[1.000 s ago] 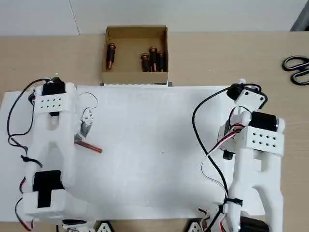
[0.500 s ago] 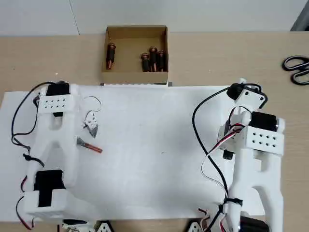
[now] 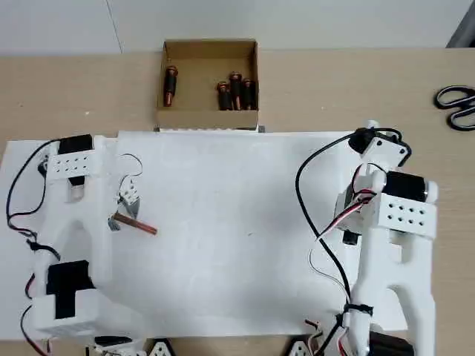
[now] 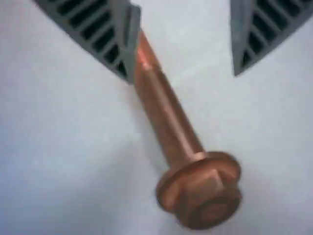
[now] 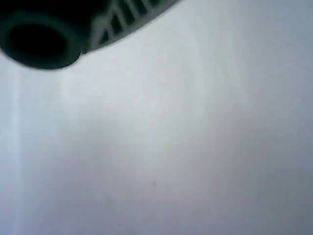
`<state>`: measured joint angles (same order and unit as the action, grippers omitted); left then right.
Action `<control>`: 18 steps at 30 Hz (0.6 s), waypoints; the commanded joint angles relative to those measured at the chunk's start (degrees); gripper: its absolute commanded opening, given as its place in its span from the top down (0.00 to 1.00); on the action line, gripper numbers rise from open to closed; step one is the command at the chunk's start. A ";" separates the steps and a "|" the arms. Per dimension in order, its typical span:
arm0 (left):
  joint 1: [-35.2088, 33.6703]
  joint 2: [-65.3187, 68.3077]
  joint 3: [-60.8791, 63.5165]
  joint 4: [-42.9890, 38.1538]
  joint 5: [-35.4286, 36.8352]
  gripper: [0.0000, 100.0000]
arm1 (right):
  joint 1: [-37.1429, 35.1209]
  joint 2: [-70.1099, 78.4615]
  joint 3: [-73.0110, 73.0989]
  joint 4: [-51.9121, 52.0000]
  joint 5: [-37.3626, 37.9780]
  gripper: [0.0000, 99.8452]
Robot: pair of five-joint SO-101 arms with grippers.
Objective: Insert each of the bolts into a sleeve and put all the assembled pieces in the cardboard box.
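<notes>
Left gripper (image 4: 183, 71) is down at the white sheet (image 3: 245, 222) on the left side. Its fingers are spread wide and hold nothing. One fingertip (image 4: 128, 68) touches the thin end of the copper bolt (image 4: 168, 127), the other stands apart from it. The bolt lies flat on the sheet, loose, just right of my left arm (image 3: 70, 222), with its flanged head toward the wrist camera. Right gripper (image 5: 122, 19) hangs over bare sheet on the right side. A dark tube (image 5: 39, 41) with an open end sits right beside its ribbed part. I can't tell if that gripper is open or closed, or if it has the tube. My right arm (image 3: 393, 222) stands well apart from the bolt. The cardboard box (image 3: 208, 119) is on the table (image 3: 334, 89), just past the far edge of the sheet. It has four assembled pieces inside, one (image 3: 171, 85) at its left and three (image 3: 236, 93) bunched at its right. Scissors (image 3: 456, 106) are at the far right of the table.
</notes>
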<state>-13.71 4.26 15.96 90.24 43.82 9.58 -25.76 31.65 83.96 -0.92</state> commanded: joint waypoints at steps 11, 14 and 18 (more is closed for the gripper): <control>-0.35 -0.35 3.12 -5.71 0.18 0.87 | 0.22 -1.36 -0.26 -0.75 -0.62 1.00; -0.35 -0.35 5.49 -7.74 0.18 0.87 | 0.31 -1.36 -0.26 -0.75 -0.53 1.00; -0.35 -0.35 7.52 -10.20 0.18 0.87 | 0.40 -1.36 -0.26 -0.75 -0.44 1.00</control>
<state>-13.71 4.26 23.08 81.98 43.82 9.58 -25.76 31.65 83.96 -0.92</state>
